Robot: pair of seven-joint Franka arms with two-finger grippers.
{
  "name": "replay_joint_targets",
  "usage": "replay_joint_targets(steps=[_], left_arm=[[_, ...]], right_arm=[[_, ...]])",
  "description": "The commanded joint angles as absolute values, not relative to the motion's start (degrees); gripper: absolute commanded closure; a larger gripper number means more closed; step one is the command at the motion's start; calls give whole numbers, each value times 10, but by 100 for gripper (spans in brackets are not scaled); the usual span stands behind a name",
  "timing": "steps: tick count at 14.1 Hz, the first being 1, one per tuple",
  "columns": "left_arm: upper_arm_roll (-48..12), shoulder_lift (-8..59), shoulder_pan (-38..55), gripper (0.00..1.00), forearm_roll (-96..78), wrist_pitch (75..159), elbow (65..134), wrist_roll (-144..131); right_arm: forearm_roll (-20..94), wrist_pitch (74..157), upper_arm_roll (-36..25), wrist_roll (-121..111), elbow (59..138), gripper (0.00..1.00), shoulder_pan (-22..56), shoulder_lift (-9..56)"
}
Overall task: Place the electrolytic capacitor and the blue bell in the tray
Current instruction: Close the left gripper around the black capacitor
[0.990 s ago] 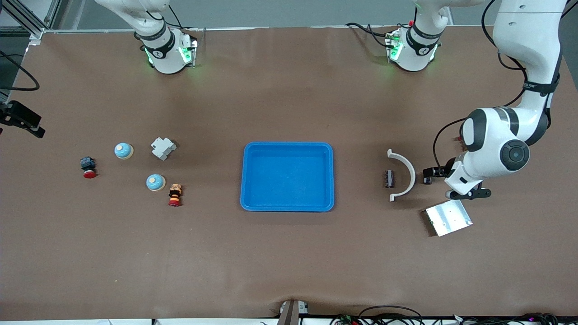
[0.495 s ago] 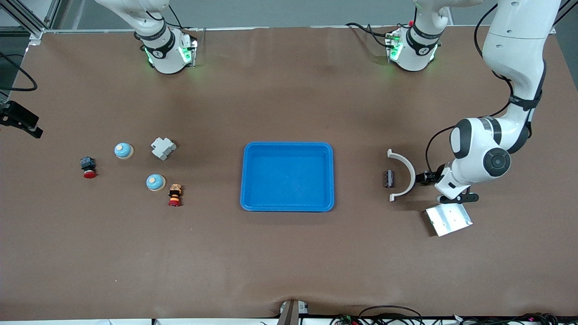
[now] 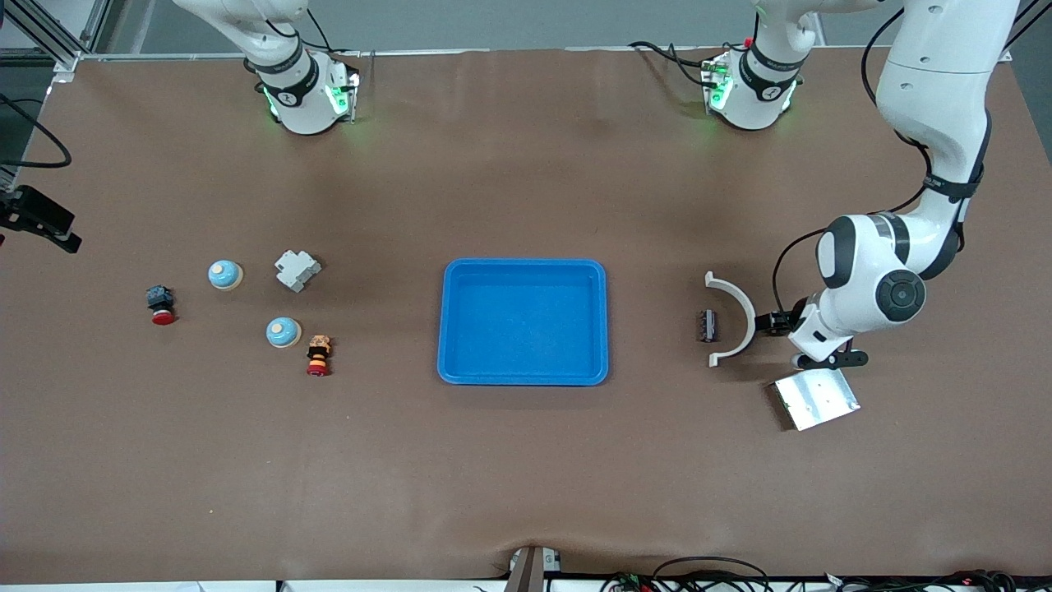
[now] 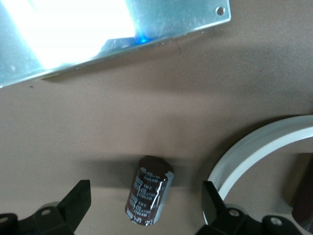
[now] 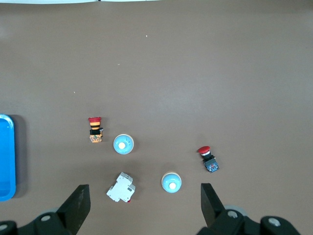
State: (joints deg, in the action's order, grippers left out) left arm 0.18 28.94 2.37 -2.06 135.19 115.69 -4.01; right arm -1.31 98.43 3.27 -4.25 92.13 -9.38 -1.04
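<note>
By the desk's left-arm end, straddles electrolytic capacitor point(image 4: 149, 197) with left gripper point(image 4: 145, 208), jaws wide, empty, set to pinch; parks right gripper point(image 5: 142, 208), waiting, jaws wide, empty, above blue bells point(image 5: 123, 144).

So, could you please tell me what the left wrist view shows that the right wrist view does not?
Only left wrist: an electrolytic capacitor lying between the open left gripper fingers, a silver plate, a white curved piece.
Only right wrist: blue bells, red pushbuttons, a grey breaker, the tray edge, the open right gripper.
Both: the brown table.
</note>
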Motion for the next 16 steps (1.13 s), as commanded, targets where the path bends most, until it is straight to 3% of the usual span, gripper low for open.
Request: replay_joint_targets(steps=[1, 6, 16], left_arm=[[3, 280, 26, 0, 1, 1359, 1168, -45], [3, 280, 25, 4, 1, 1359, 1168, -45], [3, 280, 25, 75, 1, 1359, 1168, -46]], right_arm=[[-9, 998, 40, -48, 936, 0, -100, -26], [-9, 1004, 40, -48, 940, 0, -100, -25], [-9, 1004, 39, -47, 950, 0, -102, -38]])
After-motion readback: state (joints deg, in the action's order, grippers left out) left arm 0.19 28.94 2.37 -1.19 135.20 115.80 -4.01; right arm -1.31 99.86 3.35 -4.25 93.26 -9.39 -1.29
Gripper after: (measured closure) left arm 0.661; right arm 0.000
